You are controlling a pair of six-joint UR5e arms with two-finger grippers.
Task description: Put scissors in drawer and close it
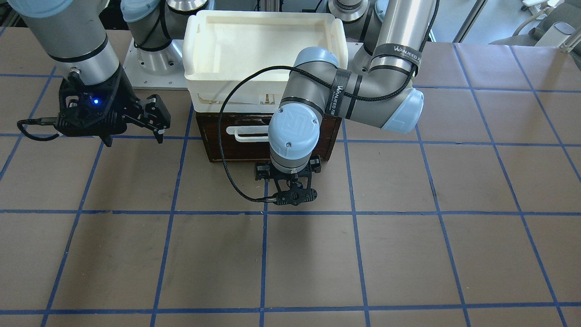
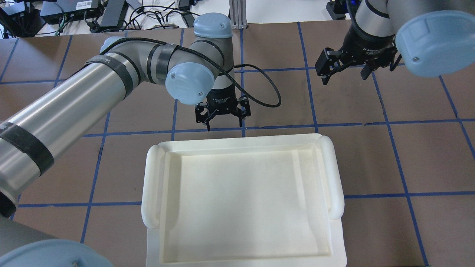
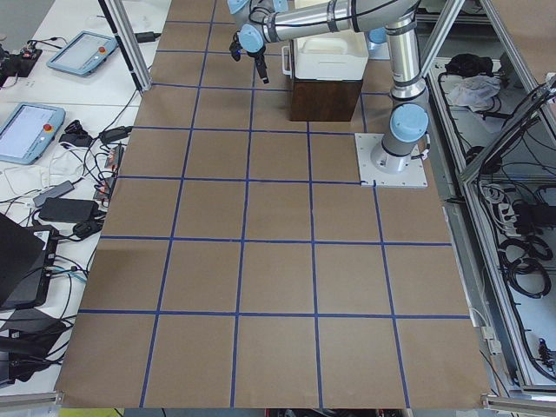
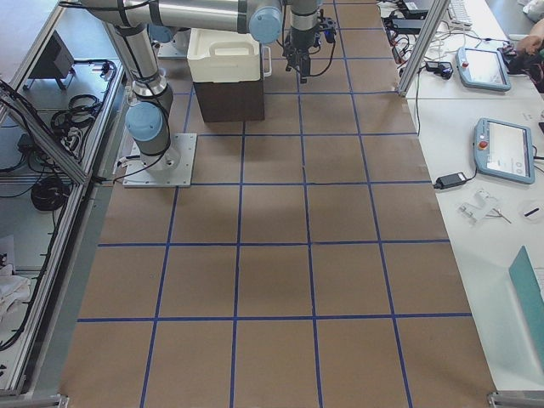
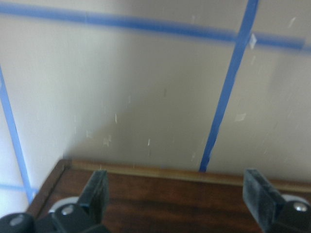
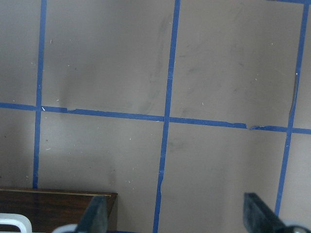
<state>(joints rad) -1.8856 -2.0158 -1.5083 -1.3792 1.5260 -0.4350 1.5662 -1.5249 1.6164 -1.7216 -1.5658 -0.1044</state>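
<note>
The drawer point(image 1: 236, 152) has a dark brown wood front with a white bar handle point(image 1: 247, 133). None of its pale interior shows, and it sits under a white tray point(image 1: 199, 54). The scissors are out of view in every frame. My left gripper point(image 1: 290, 176) points down just in front of the drawer front, open and empty. In the left wrist view its fingers point(image 5: 97, 191) stand wide apart over the drawer's wood edge point(image 5: 170, 201). My right gripper point(image 1: 134, 136) hangs open and empty above the table beside the drawer, whose corner point(image 6: 53, 206) shows in the right wrist view.
The white tray point(image 2: 152, 178) covers the whole top of the drawer cabinet point(image 3: 323, 100). The brown table point(image 1: 317, 254) carries a blue tape grid. The left arm's black cable point(image 1: 222, 150) loops in front of the drawer front.
</note>
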